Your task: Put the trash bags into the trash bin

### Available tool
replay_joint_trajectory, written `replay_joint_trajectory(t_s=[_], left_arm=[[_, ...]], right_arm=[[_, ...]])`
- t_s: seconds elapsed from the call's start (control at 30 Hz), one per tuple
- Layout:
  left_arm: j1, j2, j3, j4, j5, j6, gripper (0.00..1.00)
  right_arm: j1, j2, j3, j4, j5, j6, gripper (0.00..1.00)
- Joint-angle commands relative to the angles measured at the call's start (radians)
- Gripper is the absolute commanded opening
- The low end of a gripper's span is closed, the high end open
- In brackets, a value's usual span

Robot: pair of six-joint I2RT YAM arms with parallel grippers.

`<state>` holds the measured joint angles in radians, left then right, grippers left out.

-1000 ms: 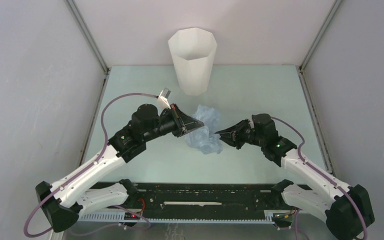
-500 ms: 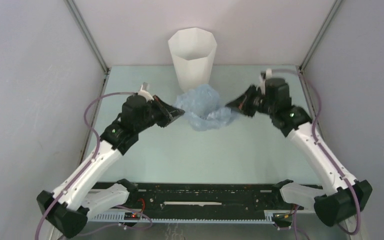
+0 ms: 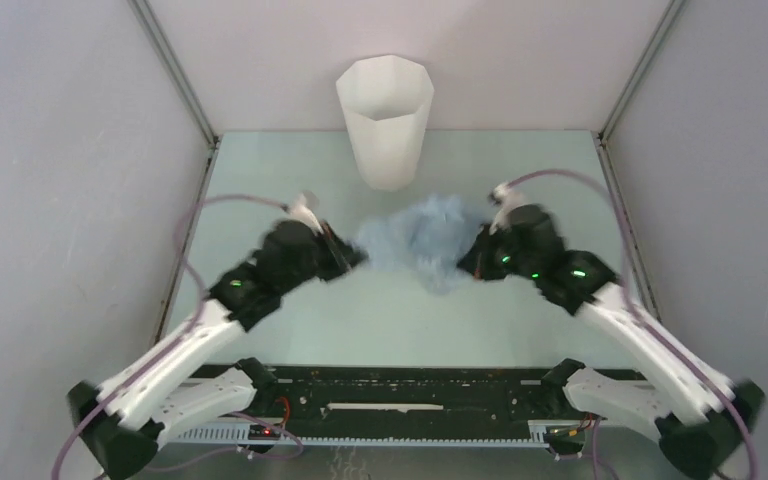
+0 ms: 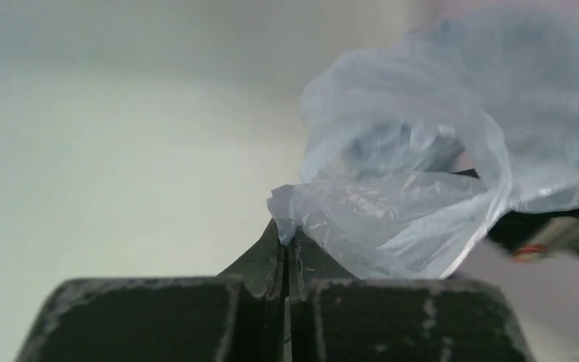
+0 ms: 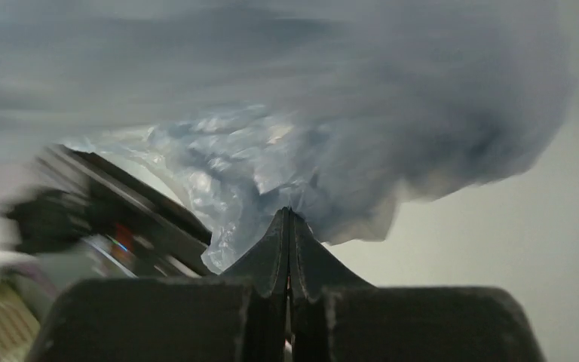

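The pale-blue trash bag (image 3: 423, 238) hangs blurred between my two grippers, in front of the tall white trash bin (image 3: 385, 120) at the table's back. My left gripper (image 3: 352, 257) is shut on the bag's left edge; in the left wrist view its jaws (image 4: 288, 234) pinch a corner of wrinkled film (image 4: 392, 219). My right gripper (image 3: 470, 262) is shut on the bag's right edge; in the right wrist view its tips (image 5: 289, 219) clamp the film (image 5: 286, 158). The bin is not in either wrist view.
Grey enclosure walls with metal corner posts (image 3: 175, 80) close in the pale-green table (image 3: 380, 320). A black rail (image 3: 400, 392) runs along the near edge between the arm bases.
The left gripper has stayed shut on the bag, and the right one has closed on it. They rose toward the bin half a second ago; now they have come back nearer and moved a little farther apart, and the bag and arms are motion-blurred.
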<state>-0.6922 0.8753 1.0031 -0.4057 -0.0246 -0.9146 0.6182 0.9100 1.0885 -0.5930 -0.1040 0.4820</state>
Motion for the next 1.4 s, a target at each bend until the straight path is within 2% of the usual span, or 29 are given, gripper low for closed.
replay_joint_trajectory(t_s=[0.0, 0.07, 0.17, 0.23, 0.4, 0.47, 0.53, 0.67, 0.93, 1.1, 1.2, 1.37], left_arm=[[-0.035, -0.043, -0.307, -0.07, 0.032, -0.098, 0.0], [-0.035, -0.106, -0.278, -0.044, 0.013, -0.073, 0.0], [-0.029, -0.1, -0.184, -0.049, -0.002, -0.006, 0.0], [-0.028, -0.075, -0.158, -0.036, 0.039, 0.015, 0.0], [-0.031, -0.095, -0.257, 0.147, 0.167, 0.01, 0.0], [-0.031, -0.13, -0.306, 0.233, 0.192, 0.009, 0.0], [-0.03, -0.133, -0.331, 0.228, 0.173, 0.011, 0.0], [-0.029, -0.099, -0.376, 0.139, 0.145, -0.013, 0.0], [-0.03, -0.102, -0.469, 0.152, 0.143, -0.089, 0.0], [-0.031, -0.12, -0.501, 0.15, 0.15, -0.109, 0.0], [-0.032, -0.126, -0.519, 0.148, 0.157, -0.112, 0.0], [-0.031, -0.133, -0.561, 0.146, 0.163, -0.119, 0.0]], right_arm=[[0.025, 0.073, -0.193, -0.114, -0.08, 0.051, 0.0], [0.022, 0.042, -0.15, -0.119, -0.077, 0.019, 0.0], [-0.026, 0.055, -0.095, -0.136, -0.11, -0.029, 0.0], [-0.054, 0.074, -0.093, -0.147, -0.167, -0.02, 0.16], [-0.033, 0.069, -0.125, -0.137, -0.26, 0.051, 0.38], [-0.032, 0.044, -0.146, -0.13, -0.245, 0.071, 0.47], [-0.039, 0.021, -0.181, -0.12, -0.209, 0.086, 0.61], [-0.078, 0.037, -0.24, -0.097, -0.178, 0.134, 0.77], [-0.075, 0.216, -0.277, 0.061, -0.19, 0.185, 0.8], [-0.099, 0.342, -0.24, 0.118, -0.169, 0.105, 0.77], [-0.063, 0.398, -0.149, 0.066, -0.065, -0.013, 0.75], [-0.016, 0.479, -0.055, 0.069, 0.058, -0.093, 0.79]])
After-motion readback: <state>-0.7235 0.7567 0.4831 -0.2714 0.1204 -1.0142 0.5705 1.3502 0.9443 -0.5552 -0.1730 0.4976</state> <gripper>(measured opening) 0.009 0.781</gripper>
